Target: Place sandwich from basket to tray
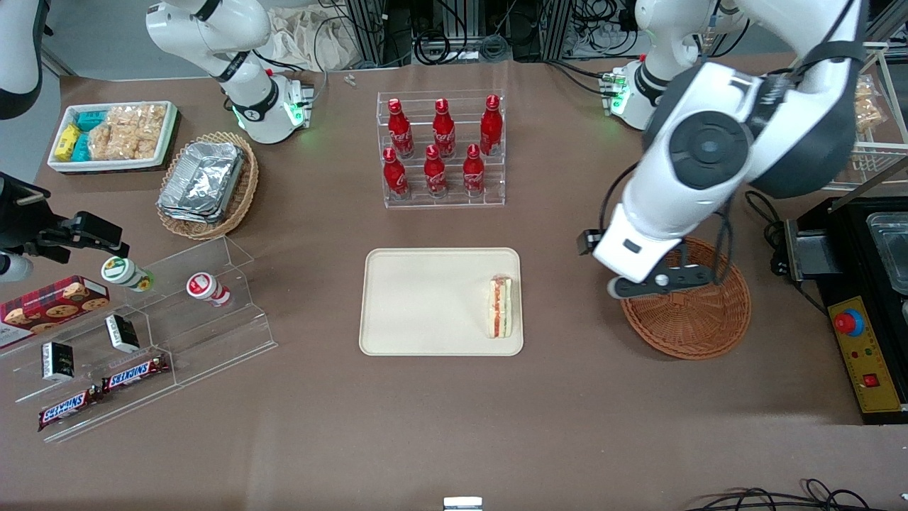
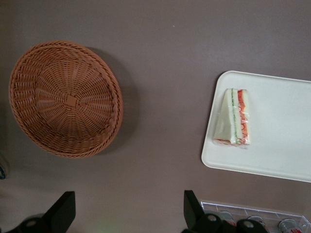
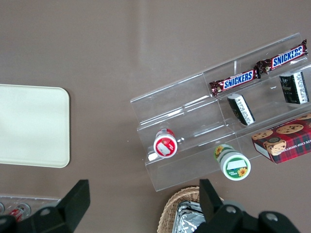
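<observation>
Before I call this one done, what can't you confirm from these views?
- Basket: in the front view the working arm's end effector covers its rim farthest from the camera. The wrist view shows the whole basket holding nothing.
- End effector: the wrist view's edge cuts it off, showing only two well-separated fingertips.
- Sandwich on the tray: the side resting on the tray is hidden in both views.

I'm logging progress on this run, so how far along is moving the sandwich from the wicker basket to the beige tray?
It looks essentially done. The triangular white-bread sandwich lies on the flat cream-beige tray, near the edge closest to the round reddish-brown wicker basket, which is empty. Nothing is in hand: the left gripper hangs open above the basket's rim, holding nothing. What seems left is only pulling the arm away.
</observation>
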